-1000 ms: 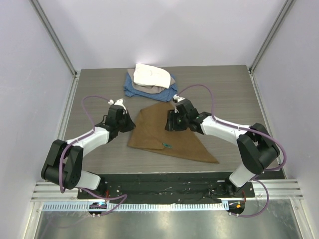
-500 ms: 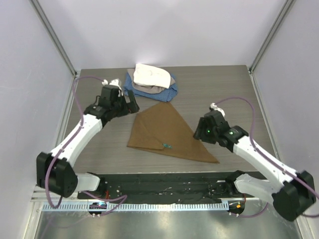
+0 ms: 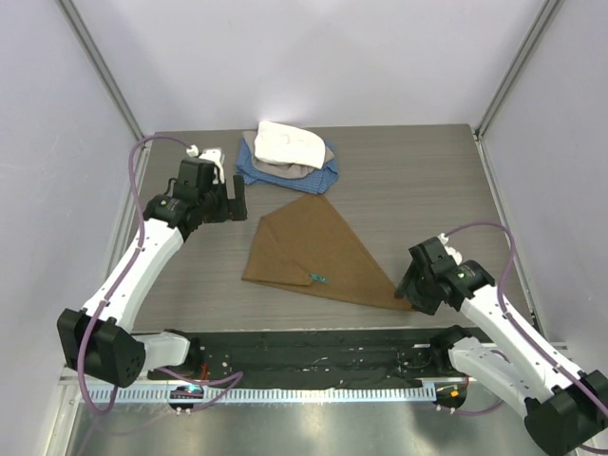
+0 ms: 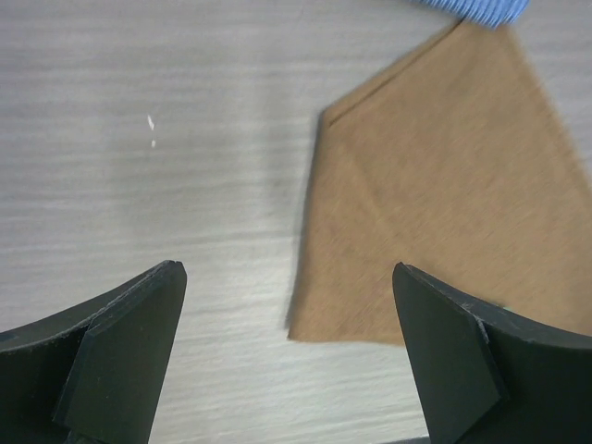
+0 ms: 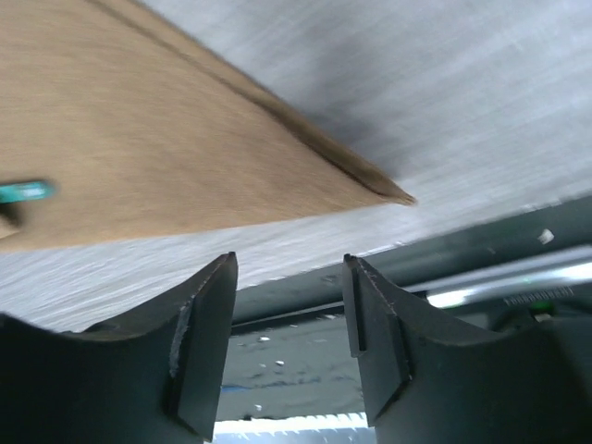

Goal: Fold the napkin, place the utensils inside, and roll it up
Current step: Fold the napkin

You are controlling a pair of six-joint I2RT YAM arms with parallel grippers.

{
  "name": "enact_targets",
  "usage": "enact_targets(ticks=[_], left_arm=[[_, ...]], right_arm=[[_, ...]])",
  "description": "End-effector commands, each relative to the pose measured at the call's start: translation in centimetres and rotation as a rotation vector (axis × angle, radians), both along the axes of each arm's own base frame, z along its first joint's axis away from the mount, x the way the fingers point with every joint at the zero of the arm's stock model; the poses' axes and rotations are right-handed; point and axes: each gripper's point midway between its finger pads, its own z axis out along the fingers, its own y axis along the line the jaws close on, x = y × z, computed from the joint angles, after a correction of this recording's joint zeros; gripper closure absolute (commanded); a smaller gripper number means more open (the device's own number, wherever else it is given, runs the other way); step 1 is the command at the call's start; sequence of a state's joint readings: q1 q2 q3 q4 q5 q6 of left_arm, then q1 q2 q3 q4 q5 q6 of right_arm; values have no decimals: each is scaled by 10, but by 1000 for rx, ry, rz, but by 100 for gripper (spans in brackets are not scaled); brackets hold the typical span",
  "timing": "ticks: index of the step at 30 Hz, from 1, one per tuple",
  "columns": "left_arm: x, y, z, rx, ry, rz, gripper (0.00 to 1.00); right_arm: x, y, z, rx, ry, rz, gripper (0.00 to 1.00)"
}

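Note:
The tan-brown napkin [image 3: 318,247] lies flat as a folded triangle in the middle of the table. Of the utensils, only the green handle tip of a spoon [image 3: 319,278] pokes out at the napkin's near edge; the rest is hidden under the cloth. My left gripper [image 3: 237,197] hovers open to the left of the napkin's far corner, holding nothing. In the left wrist view the napkin [image 4: 435,185] lies ahead of my left gripper [image 4: 287,270]. My right gripper [image 3: 409,286] is open by the napkin's near right corner. The right wrist view shows that corner [image 5: 166,157], the green tip [image 5: 23,191] and the empty right gripper [image 5: 289,261].
A pile of cloths sits at the back centre: a white cloth [image 3: 288,142] on top of a grey one and a blue cloth [image 3: 285,175]. The blue cloth's edge [image 4: 481,7] touches the napkin's far corner. The black base rail [image 3: 313,347] runs along the near table edge.
My left gripper has left the napkin's left side, moved back and left, and opened wide. My right arm has swung from the napkin's middle to its near right corner.

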State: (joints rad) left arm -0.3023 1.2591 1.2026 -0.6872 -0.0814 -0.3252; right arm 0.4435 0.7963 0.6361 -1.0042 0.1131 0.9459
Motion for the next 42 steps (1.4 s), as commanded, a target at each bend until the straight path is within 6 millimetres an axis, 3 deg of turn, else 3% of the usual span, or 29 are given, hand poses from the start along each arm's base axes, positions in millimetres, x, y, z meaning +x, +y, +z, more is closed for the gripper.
enact_targets(ticks=[1, 10, 21, 28, 36, 42], left_arm=[[-11, 9, -4, 45, 5, -17, 0], [-16, 11, 4, 37, -28, -17, 0], [-16, 9, 3, 30, -21, -24, 0], [-16, 7, 2, 24, -18, -29, 0], [-16, 6, 3, 16, -19, -33, 0], [-17, 5, 3, 14, -20, -33, 0]], right_arm=[[-7, -17, -16, -59, 83, -98, 48], [8, -21, -38, -37, 130, -148, 51], [0, -25, -61, -44, 188, -183, 51], [-5, -27, -61, -54, 194, -178, 51], [-2, -28, -37, -65, 193, -172, 48], [-6, -26, -43, -52, 223, -189, 47]])
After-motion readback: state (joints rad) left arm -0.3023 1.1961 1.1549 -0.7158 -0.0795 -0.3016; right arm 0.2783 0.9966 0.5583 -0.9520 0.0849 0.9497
